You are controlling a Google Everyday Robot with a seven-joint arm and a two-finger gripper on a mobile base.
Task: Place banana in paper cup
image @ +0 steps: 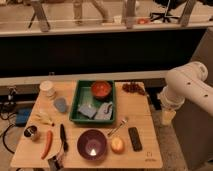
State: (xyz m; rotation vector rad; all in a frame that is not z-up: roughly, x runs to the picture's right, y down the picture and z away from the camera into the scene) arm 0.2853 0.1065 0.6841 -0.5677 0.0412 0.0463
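The small pale-yellow banana (44, 118) lies on the left side of the wooden table (142, 112). The white paper cup (48, 89) stands upright at the table's back left corner, a little behind the banana. My white arm (187, 90) is folded off the table's right edge, far from both. The gripper itself is in view at the end of the arm, open and pointing down.
A green tray (79, 102) holds a red bowl (100, 89) and cloths. Around it are a blue cup (60, 105), metal cup (31, 133), orange-red chili pepper (47, 143), black-handled tool (63, 137), purple bowl (92, 145), round yellow-orange fruit (117, 145), black remote (134, 138) and grapes (132, 88).
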